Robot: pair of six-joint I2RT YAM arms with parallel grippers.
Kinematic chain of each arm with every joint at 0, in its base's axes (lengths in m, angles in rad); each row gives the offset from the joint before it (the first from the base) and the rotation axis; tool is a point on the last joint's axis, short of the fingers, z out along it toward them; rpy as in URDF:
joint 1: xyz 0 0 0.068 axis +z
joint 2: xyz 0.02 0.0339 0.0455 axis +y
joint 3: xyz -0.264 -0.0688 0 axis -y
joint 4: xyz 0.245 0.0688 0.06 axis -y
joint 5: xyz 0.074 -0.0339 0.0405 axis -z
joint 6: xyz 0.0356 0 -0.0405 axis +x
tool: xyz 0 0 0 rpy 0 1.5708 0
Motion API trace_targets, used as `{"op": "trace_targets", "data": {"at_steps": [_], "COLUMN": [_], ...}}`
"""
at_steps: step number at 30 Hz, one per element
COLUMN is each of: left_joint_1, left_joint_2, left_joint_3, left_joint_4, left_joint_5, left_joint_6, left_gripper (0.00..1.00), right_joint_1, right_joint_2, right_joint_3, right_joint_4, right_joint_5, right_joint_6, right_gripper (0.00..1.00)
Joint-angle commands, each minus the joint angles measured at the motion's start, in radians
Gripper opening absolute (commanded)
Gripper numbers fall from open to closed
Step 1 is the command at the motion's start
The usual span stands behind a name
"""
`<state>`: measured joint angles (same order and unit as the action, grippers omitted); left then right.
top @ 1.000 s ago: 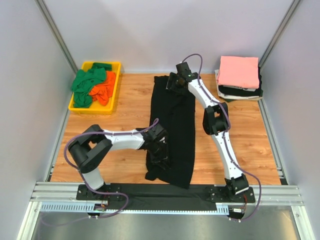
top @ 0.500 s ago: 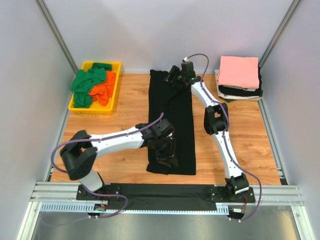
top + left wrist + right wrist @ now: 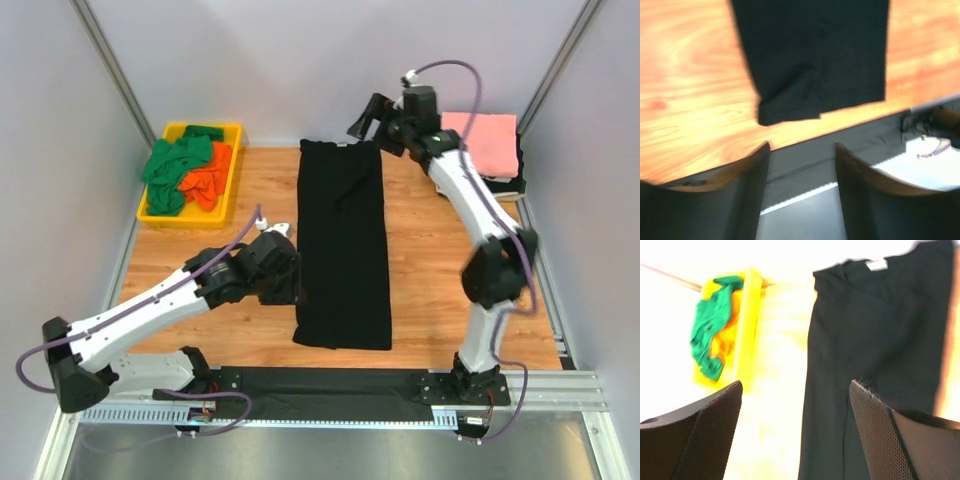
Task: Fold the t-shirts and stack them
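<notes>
A black t-shirt (image 3: 340,245) lies flat on the wooden table as a long narrow strip, collar end at the far side. My left gripper (image 3: 288,285) is just left of the strip's near half, open and holding nothing. In the left wrist view the shirt's near hem (image 3: 815,60) lies beyond the open left gripper (image 3: 802,146). My right gripper (image 3: 362,120) hangs raised over the far collar end, open and empty. The right wrist view looks down on the black shirt (image 3: 875,330) past the open right gripper (image 3: 796,384).
A yellow tray (image 3: 236,170) at the back left holds crumpled green (image 3: 168,170) and orange (image 3: 208,178) shirts. A folded stack topped by a pink shirt (image 3: 480,140) sits at the back right. Grey walls enclose the table; a black mat (image 3: 330,380) edges the front.
Both grippers opened and left the black shirt. The left arm drew back to the left, the right arm rose and moved back. The shirt now lies as a straight flat strip.
</notes>
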<state>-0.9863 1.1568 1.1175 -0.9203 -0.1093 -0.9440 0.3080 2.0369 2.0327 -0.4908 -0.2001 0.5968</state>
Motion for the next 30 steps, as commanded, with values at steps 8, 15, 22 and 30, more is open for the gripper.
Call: {"op": "trace_targets", "data": {"at_steps": [8, 15, 22, 30], "left_joint_1": [0.052, 0.052, 0.052, 0.052], "left_joint_2": [-0.253, -0.249, -0.232, -0.146], "left_joint_3": [-0.37, -0.58, -0.706, -0.794], "left_joint_4": [0.095, 0.325, 0.547, 0.713], "left_joint_5": [-0.056, 0.022, 0.072, 0.132], "left_joint_6": [-0.002, -0.064, -0.125, -0.168], "left_gripper": [0.77, 0.73, 0.71, 0.69], "right_joint_1": [0.121, 0.322, 0.469, 0.499], "right_joint_2": [-0.935, -1.149, -1.158, -1.098], "right_joint_3": [-1.067, -1.465, -1.583, -1.672], "right_joint_4": [-0.295, -0.273, -0.221, -0.106], "right_joint_5": [0.294, 0.309, 0.321, 0.301], "right_joint_6": [0.22, 0.435, 0.532, 0.555], "right_gripper": [0.86, 0.83, 0.79, 0.68]}}
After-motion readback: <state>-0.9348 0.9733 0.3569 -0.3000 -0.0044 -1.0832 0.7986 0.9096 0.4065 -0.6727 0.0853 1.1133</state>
